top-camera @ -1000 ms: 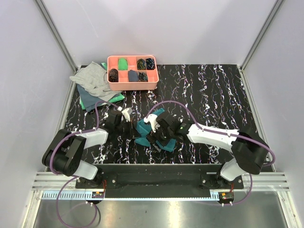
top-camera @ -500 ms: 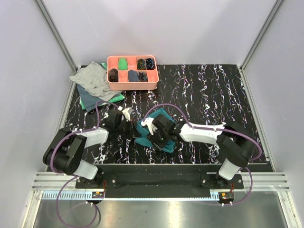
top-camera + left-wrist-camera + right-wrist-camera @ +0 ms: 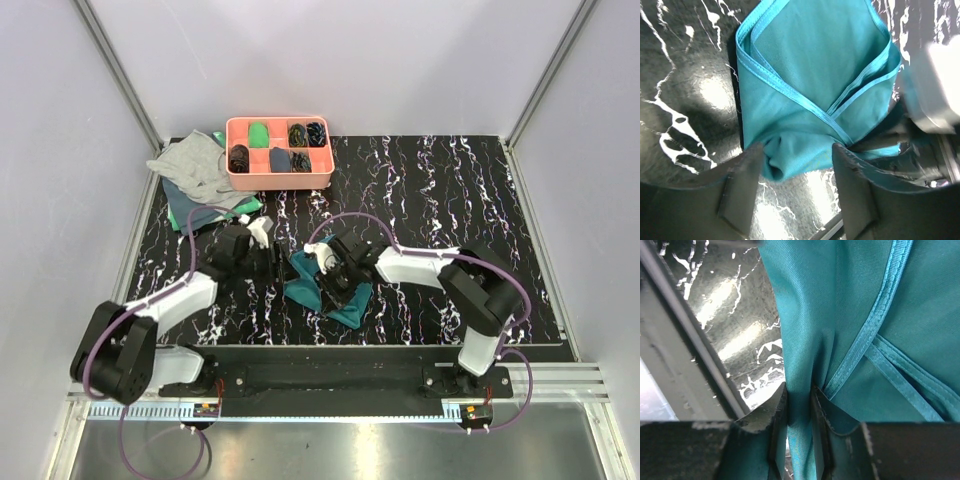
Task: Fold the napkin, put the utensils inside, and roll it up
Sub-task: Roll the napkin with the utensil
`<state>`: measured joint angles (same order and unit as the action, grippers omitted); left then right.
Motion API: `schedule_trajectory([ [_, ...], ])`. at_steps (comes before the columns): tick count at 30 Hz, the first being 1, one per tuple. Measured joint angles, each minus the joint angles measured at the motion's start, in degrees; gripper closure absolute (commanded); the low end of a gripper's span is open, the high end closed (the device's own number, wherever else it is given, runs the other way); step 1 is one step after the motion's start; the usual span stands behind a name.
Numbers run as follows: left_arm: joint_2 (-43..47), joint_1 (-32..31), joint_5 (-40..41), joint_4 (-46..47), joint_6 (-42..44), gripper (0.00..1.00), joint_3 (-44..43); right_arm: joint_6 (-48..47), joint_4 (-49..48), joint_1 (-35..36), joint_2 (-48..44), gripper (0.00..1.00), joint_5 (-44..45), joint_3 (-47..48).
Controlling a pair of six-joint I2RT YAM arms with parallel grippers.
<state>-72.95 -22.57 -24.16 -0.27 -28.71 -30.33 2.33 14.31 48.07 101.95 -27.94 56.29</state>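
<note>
Left gripper [image 3: 797, 162] newly parted, straddling napkin [image 3: 810, 65], right gripper [image 3: 799, 402] now pinching a teal fold

Teal napkin [image 3: 810, 65]: smooth, finely woven cloth with a faint sheen and a ribbed, stitched hem. The table [image 3: 450, 200] beneath is glossy black with white marbled veins and throws back bright patches of light. The left fingers [image 3: 740, 190] are dark matt plastic, as are the right fingers [image 3: 840, 420]. The tray [image 3: 280, 181] is matt salmon plastic, the grey cloth [image 3: 190, 165] soft and crumpled, the frame rail [image 3: 113, 60] brushed metal
</note>
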Motion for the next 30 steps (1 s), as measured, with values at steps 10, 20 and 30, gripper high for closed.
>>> schedule_trajectory([
  [10,4.02,0.00,3.34,-0.94,0.33,0.22,3.32,0.44,5.60,-4.68,7.21,0.73,-12.59,6.08],
  [20,-1.09,0.00,3.32,6.23,0.33,0.28,5.18,-0.15,8.98,-6.58,12.74,0.74,-22.32,9.25],
  [30,-5.68,0.00,1.77,15.21,1.29,0.35,6.21,-1.05,11.13,-7.69,15.52,0.74,-26.64,10.93],
])
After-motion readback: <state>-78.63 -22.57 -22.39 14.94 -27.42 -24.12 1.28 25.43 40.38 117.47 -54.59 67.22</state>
